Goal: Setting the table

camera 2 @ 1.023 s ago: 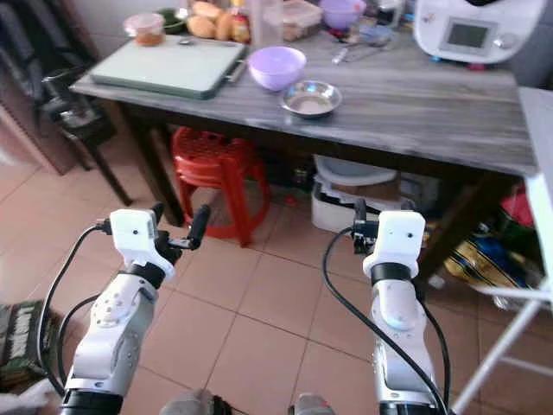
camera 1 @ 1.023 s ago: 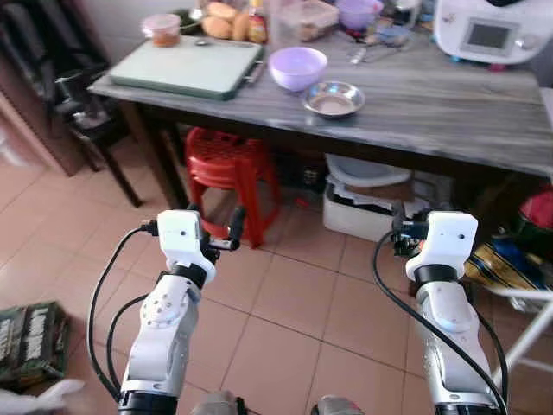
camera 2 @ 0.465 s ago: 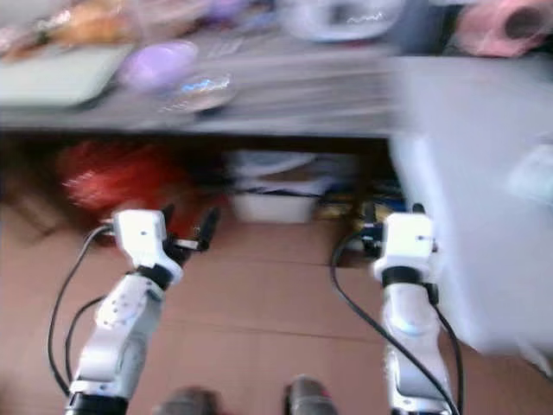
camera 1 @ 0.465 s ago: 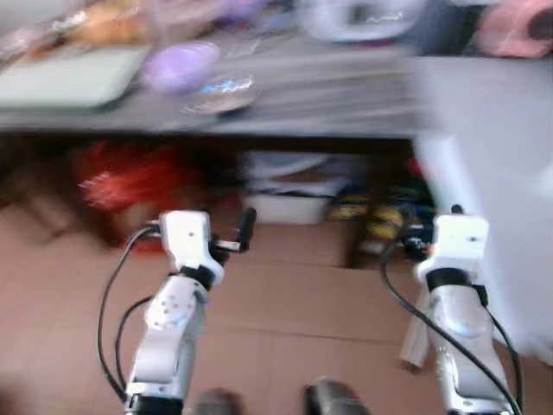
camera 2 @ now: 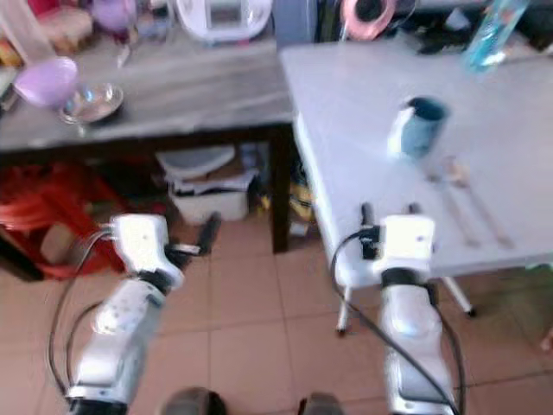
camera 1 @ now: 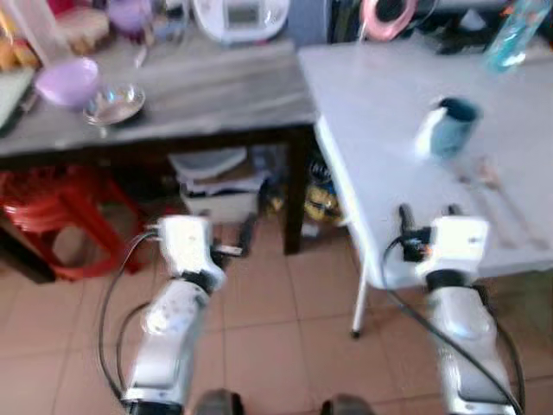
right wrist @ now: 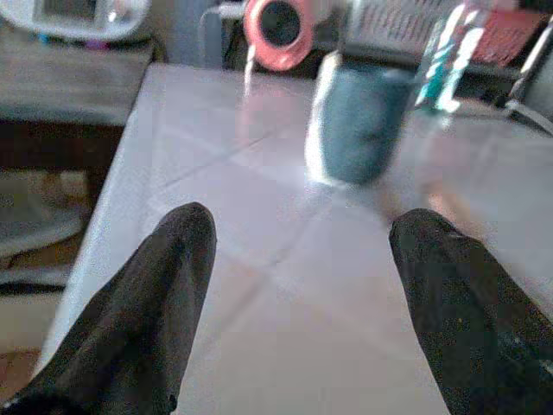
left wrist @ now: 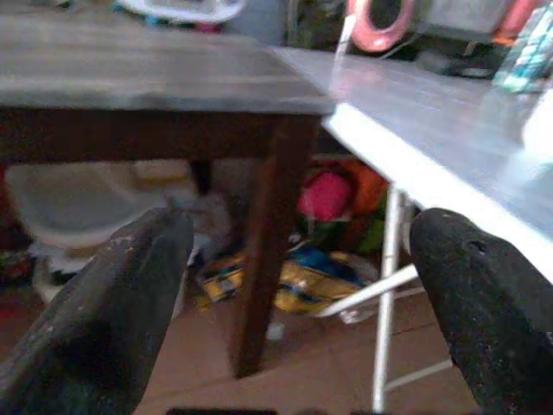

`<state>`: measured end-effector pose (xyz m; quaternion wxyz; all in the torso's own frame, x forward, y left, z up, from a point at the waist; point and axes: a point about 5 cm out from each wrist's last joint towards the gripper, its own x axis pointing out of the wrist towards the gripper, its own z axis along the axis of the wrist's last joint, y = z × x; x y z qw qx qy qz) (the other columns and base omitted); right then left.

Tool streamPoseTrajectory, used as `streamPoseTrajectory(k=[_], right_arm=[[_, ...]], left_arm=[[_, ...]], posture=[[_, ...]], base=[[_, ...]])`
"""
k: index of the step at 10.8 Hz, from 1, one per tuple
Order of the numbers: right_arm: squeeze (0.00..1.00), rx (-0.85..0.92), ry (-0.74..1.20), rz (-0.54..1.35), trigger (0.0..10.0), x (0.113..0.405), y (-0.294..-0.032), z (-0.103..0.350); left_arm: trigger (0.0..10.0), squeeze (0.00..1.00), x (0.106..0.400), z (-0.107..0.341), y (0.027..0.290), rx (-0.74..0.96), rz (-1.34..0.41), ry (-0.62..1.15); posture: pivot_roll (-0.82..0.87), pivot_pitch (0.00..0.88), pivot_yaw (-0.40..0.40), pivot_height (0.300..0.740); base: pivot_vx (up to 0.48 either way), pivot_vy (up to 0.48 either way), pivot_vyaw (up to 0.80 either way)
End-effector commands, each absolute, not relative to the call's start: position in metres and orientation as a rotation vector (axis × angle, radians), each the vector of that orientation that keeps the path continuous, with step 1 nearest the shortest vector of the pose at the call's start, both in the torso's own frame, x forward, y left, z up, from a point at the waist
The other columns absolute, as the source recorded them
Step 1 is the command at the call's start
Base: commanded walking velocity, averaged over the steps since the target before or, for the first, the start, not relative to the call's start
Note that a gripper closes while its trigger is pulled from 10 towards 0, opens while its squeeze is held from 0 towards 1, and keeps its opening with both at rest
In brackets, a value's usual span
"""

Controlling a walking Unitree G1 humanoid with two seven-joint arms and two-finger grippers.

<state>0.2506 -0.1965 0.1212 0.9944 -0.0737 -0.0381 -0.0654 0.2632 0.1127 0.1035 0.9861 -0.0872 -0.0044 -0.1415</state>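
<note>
In the left eye view, the white counter (camera 1: 380, 95) carries a blue mug (camera 1: 448, 127) and some cutlery (camera 1: 494, 186) beside it, rather blurred. The dark wooden counter (camera 1: 207, 86) to the left holds a purple bowl (camera 1: 67, 81) and a steel bowl (camera 1: 114, 103). The left gripper (camera 1: 246, 235) hangs over the floor, and the right gripper (camera 1: 427, 213) is at the near edge of the white counter.

The right eye view shows the same scene; I judge the setting is only begun, because the bowls are not yet on the white counter.

In the left wrist view, the fingers (left wrist: 130, 285) are spread wide and hold nothing.

In the right wrist view, the fingers (right wrist: 173, 285) are also apart and empty, pointing toward the mug, which stands well ahead.
</note>
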Motion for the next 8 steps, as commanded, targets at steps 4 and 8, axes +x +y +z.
streamPoseTrajectory(k=[4,8], right_arm=[[0.00,-0.116,-0.093,-0.078,10.0,0.2525,-0.1855,0.1234],[0.00,-0.116,-0.099,-0.056,10.0,0.2532,-0.1825,0.1233]], left_arm=[[10.0,0.00,0.2639,0.1021,0.1217,-0.152,-0.255,0.001],[10.0,0.00,0.2641,0.1018,0.1225,-0.154,-0.250,0.003]], posture=[[-0.05,0.103,0.053,0.740],[-0.05,0.099,0.055,0.740]], base=[[0.000,-0.421,0.00],[0.000,-0.284,0.00]])
